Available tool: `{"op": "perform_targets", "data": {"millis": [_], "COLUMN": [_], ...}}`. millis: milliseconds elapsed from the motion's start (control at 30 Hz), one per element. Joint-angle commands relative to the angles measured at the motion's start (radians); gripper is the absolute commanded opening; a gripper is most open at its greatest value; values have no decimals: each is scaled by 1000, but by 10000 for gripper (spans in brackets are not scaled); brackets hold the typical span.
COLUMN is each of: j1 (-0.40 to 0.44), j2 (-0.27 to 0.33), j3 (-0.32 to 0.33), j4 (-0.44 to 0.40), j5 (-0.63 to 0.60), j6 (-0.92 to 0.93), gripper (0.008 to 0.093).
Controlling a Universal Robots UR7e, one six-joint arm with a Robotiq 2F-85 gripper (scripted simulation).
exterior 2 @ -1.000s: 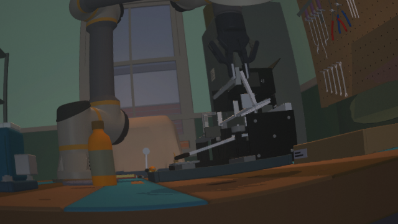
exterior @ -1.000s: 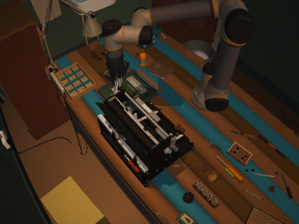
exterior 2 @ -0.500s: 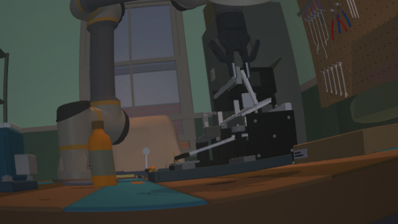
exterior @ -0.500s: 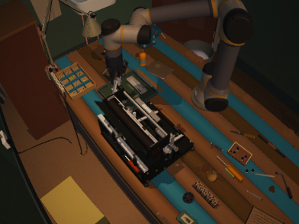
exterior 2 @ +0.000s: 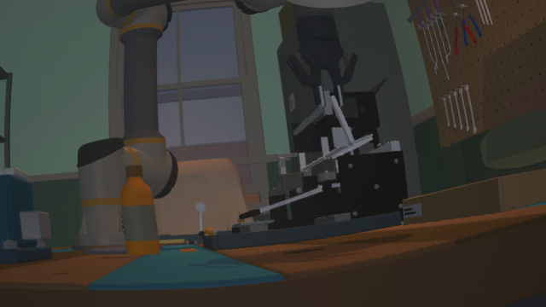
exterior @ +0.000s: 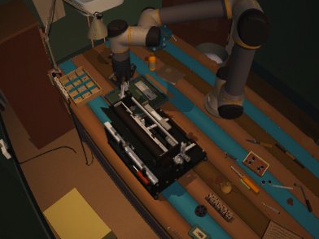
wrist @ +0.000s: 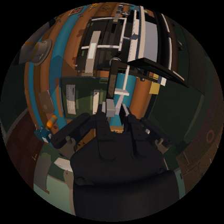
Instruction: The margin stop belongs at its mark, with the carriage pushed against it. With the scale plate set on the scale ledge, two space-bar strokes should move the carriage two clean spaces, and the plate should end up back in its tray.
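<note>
At the middle of the bench sits the black typewriter (exterior: pixel 152 144), its carriage (exterior: pixel 142 130) running lengthwise along the top. Behind its far end lies the dark green tray (exterior: pixel 136 92). My gripper (wrist: pixel 114 110) hangs above the gap between tray and typewriter, fingers at the pale lever on the end of the typewriter's carriage. The toothed rack (exterior 2: pixel 341 149) shows just under it. I cannot make out the margin stop or the space bar.
The robot's base (exterior: pixel 223 101) stands right of the tray. An orange bottle (exterior: pixel 152 62) and a grey pad (exterior: pixel 171 74) lie behind the tray, a compartment box (exterior: pixel 79 85) to its left, a desk lamp (exterior: pixel 97 26) above. Small tools are scattered at the bench's near right.
</note>
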Motion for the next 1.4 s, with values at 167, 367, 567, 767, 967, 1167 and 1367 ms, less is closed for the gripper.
{"op": "perform_targets", "data": {"millis": [167,367,567,767,967,1167,1367], "j1": [-1,-1,-1,-1,-1,-1,-1], "j2": [0,-1,-1,-1,-1,-1,-1], "j3": [0,1,1,1,1,1,1], "j4": [-4,-4,-4,-4,-4,-4,-4], "j5": [-8,-8,-8,-8,-8,-8,-8], "j6": [1,1,1,1,1,1,1], "gripper": [80,80,120,180,240,300,360]}}
